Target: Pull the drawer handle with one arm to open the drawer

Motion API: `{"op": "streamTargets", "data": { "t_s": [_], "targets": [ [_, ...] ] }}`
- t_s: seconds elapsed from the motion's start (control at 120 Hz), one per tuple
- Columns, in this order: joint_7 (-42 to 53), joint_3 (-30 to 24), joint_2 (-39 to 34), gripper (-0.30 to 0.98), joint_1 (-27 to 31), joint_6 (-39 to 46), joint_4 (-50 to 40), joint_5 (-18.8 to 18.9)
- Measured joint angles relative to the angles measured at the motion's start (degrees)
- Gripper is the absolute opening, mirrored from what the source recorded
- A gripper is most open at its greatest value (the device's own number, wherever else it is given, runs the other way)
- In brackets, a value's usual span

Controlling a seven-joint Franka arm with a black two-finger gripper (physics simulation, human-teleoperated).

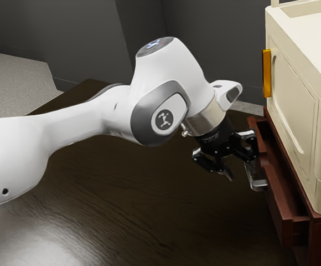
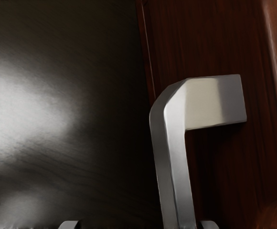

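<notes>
Drawer (image 1: 275,202): red-brown wood, partly open, level, ext. view's lower rt. Handle (image 1: 258,183): silver-gray metal bar w/ squared bend, on drawer front; wrist view's ctr.-rt. down to btm. edge.

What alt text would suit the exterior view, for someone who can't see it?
A white robot arm holds its open black end effector at the silver handle of a reddish-brown drawer, which stands partly open beneath a cream cabinet.

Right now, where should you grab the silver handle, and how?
I'd grip its long straight bar, coming from in front of the drawer. The bar stands off the drawer's wood, which should leave room to squeeze it from both sides.
</notes>
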Motion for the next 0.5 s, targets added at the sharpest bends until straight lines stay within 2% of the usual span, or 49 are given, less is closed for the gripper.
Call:
{"op": "streamTargets", "data": {
  "t_s": [0.5],
  "targets": [
    [0.23,0.98,-2.16,0.28,0.48,-1.45,-2.46,0.24]
  ]
}}
